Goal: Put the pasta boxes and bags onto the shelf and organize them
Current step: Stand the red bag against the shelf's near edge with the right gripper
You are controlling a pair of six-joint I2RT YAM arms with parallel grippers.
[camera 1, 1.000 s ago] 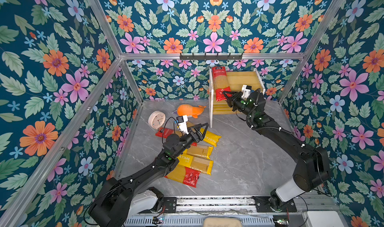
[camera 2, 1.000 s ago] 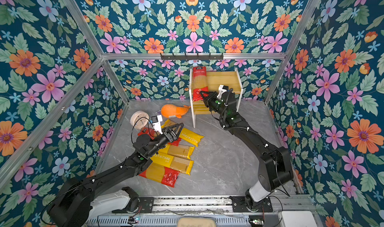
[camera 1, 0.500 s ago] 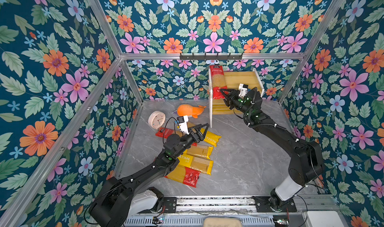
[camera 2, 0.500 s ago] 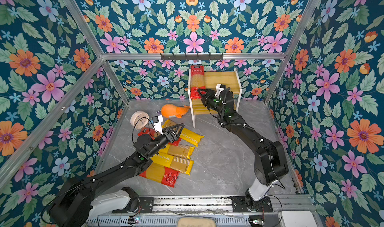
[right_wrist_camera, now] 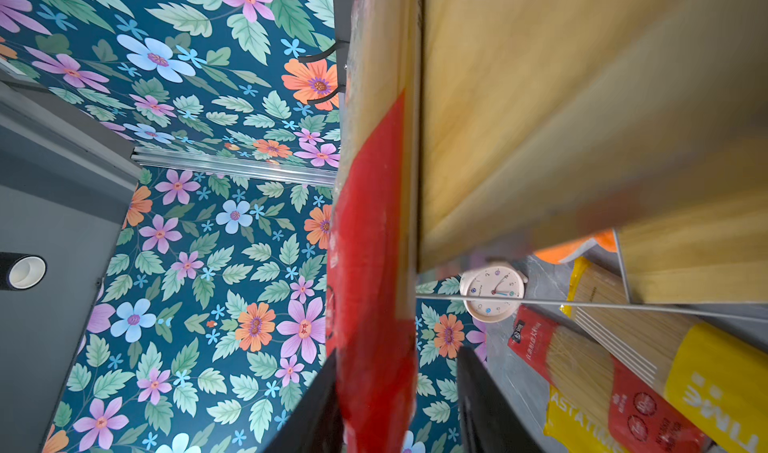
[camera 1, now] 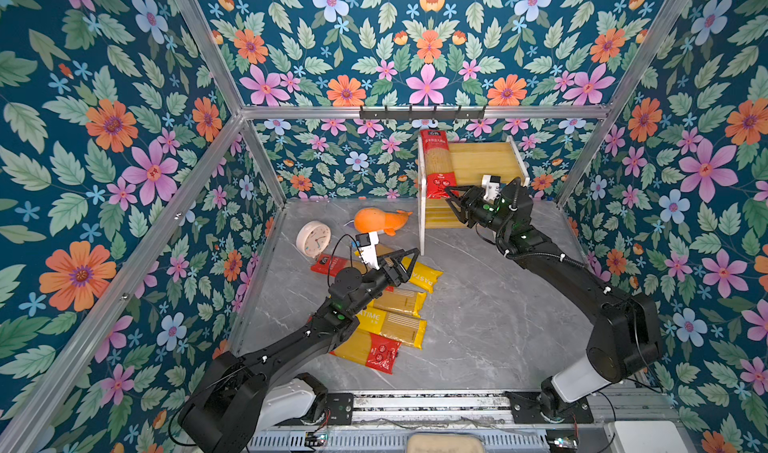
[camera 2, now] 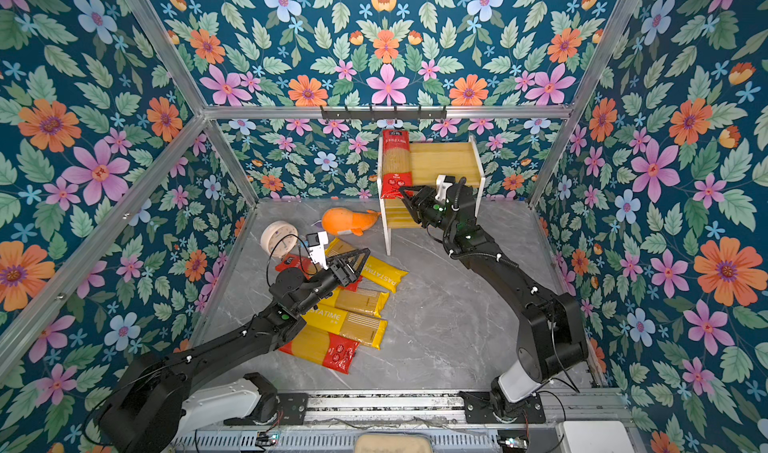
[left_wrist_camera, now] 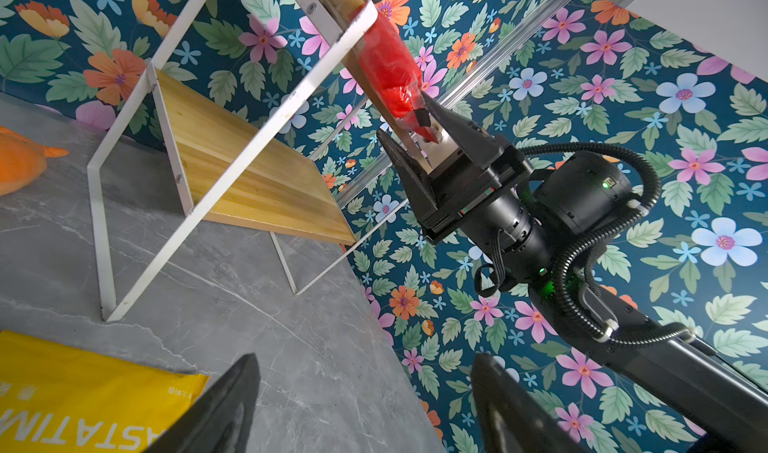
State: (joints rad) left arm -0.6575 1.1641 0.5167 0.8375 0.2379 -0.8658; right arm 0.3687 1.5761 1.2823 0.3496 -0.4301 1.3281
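Shelf [camera 1: 486, 160] stands at 1 o'clock of the floor [camera 1: 478, 314] in both top views, against the back wall. One red-ended pack [camera 1: 436, 160] lies along the 9 o'clock edge of its top board, with the near red end overhanging. The right gripper [camera 1: 451, 201] sits at that end, jaws narrowly parted around the red tip. In the right wrist view one finger [right_wrist_camera: 320, 401] lies against the pack and the other stands clear of it. Five packs [camera 1: 395, 326] overlap on the floor at 9 o'clock, three yellow and two red-ended. The left gripper [camera 1: 413, 264] hovers over the farthest yellow pack [camera 1: 426, 274], jaws wide, holding nothing. The whale [camera 1: 378, 220] is at 11 o'clock and the clock [camera 1: 312, 239] at 10.
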